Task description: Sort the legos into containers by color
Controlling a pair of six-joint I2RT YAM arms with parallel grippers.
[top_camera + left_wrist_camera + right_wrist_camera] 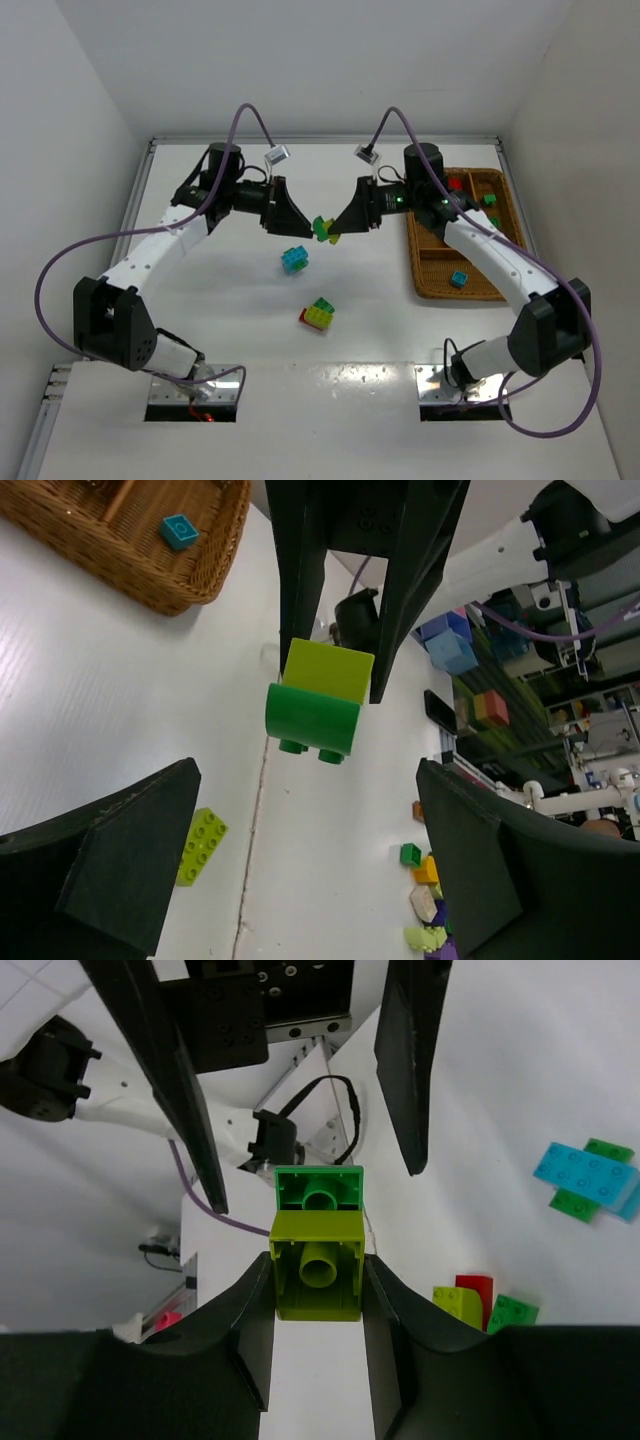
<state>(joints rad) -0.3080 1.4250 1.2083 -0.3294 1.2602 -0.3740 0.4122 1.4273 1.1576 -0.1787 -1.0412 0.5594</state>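
Observation:
My right gripper (338,228) is shut on a yellow-green brick (315,1270) with a green brick (318,1192) stuck to its far end, held in the air above the table's middle. The pair shows in the top view (322,229) and in the left wrist view (318,700). My left gripper (302,227) is open and empty, its jaws wide apart just short of the green end (308,780). The wicker tray (413,255) lies at the right, holding a red brick (455,184), a green brick (490,200) and a cyan brick (458,279).
A cyan-and-green stack (294,259) and a red, yellow-green and green cluster (318,314) lie on the table below the grippers. Walls close the table at the back and sides.

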